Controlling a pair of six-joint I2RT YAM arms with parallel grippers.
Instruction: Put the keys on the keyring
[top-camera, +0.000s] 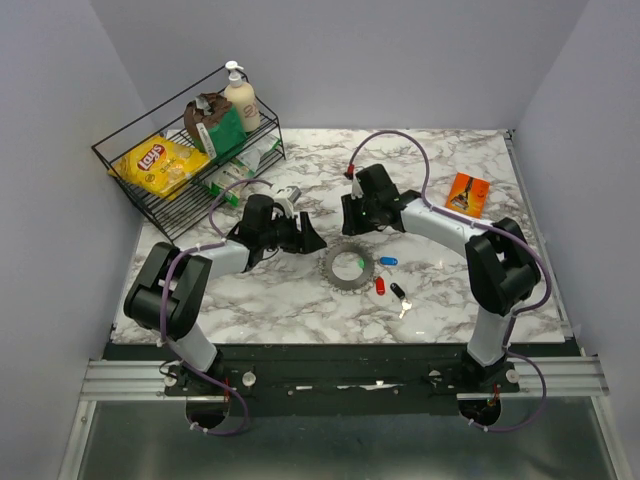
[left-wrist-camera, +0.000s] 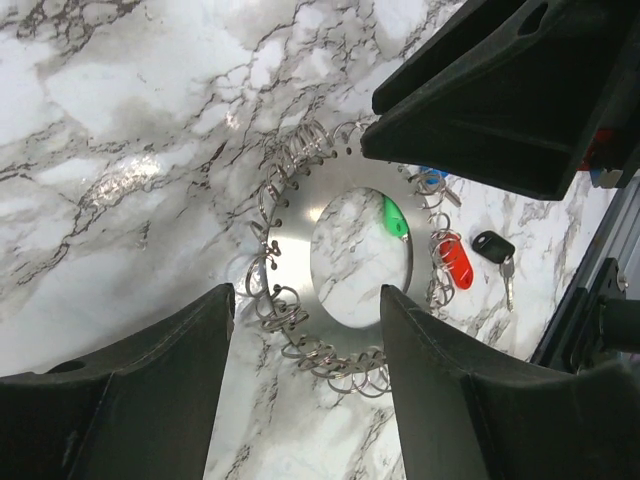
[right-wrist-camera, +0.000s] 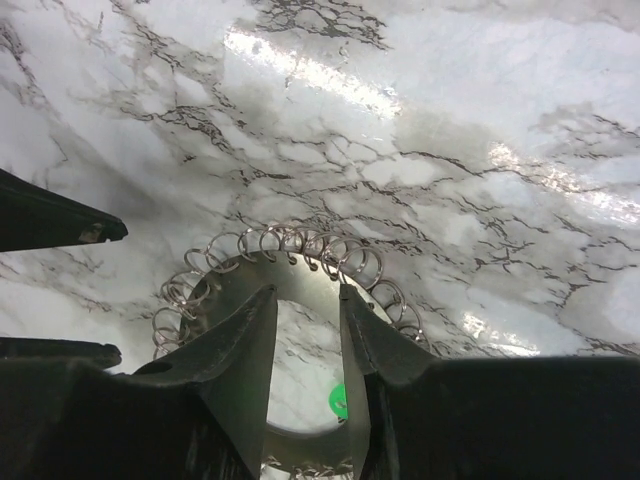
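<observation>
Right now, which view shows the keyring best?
Left wrist: the keyring is close and almost whole, and the wire loops round its rim are clear. Top external shows it whole but small. Right wrist shows only its upper arc and a piece of its lower rim; the rest is hidden.

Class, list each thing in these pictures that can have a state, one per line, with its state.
Left hand: open, holding nothing.
Right hand: open a little, holding nothing.
Keyring: flat on the table, not held.
Green key: head inside the ring's open centre.
Blue key: beside the ring's rim; attached or not, unclear.
Red key: beside the rim; attachment unclear.
Black key: loose on the table, clear of the ring.
Soap bottle: upright.
</observation>
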